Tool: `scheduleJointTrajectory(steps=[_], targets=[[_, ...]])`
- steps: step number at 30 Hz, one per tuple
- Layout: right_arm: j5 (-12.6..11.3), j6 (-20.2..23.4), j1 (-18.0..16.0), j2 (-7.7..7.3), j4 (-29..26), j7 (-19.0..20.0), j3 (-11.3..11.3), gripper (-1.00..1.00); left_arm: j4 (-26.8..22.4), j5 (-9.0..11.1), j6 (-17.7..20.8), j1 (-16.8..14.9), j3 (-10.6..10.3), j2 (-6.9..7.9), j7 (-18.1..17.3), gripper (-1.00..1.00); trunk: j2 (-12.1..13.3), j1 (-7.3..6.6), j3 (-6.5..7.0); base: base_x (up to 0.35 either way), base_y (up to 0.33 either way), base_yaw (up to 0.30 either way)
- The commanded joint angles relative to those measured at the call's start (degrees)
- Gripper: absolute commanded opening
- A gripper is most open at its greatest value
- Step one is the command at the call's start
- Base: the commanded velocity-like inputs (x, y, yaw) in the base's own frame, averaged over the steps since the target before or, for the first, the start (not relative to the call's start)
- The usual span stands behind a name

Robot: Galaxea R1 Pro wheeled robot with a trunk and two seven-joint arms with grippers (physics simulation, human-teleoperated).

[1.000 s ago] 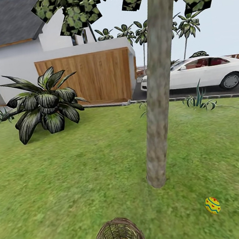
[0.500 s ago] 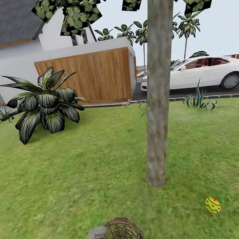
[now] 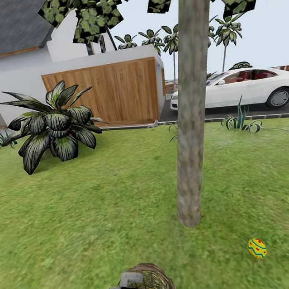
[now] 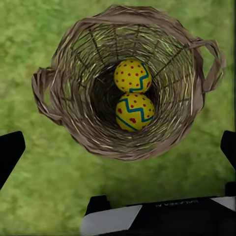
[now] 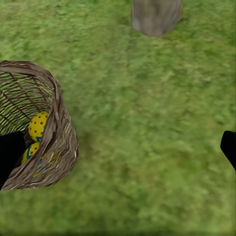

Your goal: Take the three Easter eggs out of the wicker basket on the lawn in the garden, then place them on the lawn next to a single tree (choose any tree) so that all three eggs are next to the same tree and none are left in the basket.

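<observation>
Left gripper (image 4: 118, 147) spread wide, empty, poised above wicker basket (image 4: 59, 103) on lawn (image 3: 80, 207). Inside, two Easter eggs (image 4: 134, 111) touching; third egg (image 3: 257, 248) near tree (image 3: 192, 124). Probably light, smooth, slippery: best pinched across the middle. Right gripper (image 5: 118, 147) also open.

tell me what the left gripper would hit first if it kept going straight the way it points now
Probably the nearer of the two Easter eggs in the wicker basket. The left gripper looks straight down into the basket mouth with fingers spread wide, one each side. How far above the rim it hangs is unclear.
</observation>
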Motion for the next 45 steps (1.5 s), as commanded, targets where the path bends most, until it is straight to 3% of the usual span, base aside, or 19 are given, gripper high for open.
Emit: scheduleJointTrajectory(steps=[1,5,14,29,39,43,45], targets=[[-0.1,-0.18,-0.04,0.02,0.04,0.31,-0.28,1.0,0.91,0.63,-0.52,-0.28,-0.39,0.04,-0.21,1.0,-0.12,0.03,-0.11,0.0,0.0,0.0],[-0.07,-0.19,-0.04,0.11,0.02,0.41,-0.2,1.0,3.79,0.59,-3.71,-0.84,-0.06,0.04,-2.15,1.0,-0.12,0.03,-0.11,0.0,0.0,0.0],[-0.05,-0.31,-0.04,-0.09,0.03,0.53,-0.24,1.0,5.05,0.63,-8.61,-1.08,0.14,0.29,-3.02,1.0,-0.12,0.03,-0.11,0.0,0.0,0.0],[-0.13,-0.27,-0.04,-0.27,0.09,0.51,-0.34,1.0,4.96,0.65,-11.48,-1.03,0.16,0.4,-3.05,1.0,-0.12,0.03,-0.11,0.0,0.0,0.0],[-0.14,-0.43,-0.06,-0.15,-0.39,0.51,-0.22,1.0,5.06,0.74,-11.51,-1.03,0.17,0.36,-3.12,1.0,-4.13,2.23,-1.91,0.0,0.0,0.0],[-0.24,-0.43,-0.09,0.12,-4.06,0.65,-0.18,1.0,5.07,0.73,-11.53,-1.03,0.17,0.36,-3.13,1.0,-5.73,3.11,-2.63,0.0,0.0,0.0],[-0.29,0.28,-0.02,0.25,-11.05,0.69,-0.33,1.0,5.11,0.68,-11.6,-1.03,0.17,0.37,-3.16,1.0,-6.53,3.55,-2.98,0.0,0.0,0.0]])
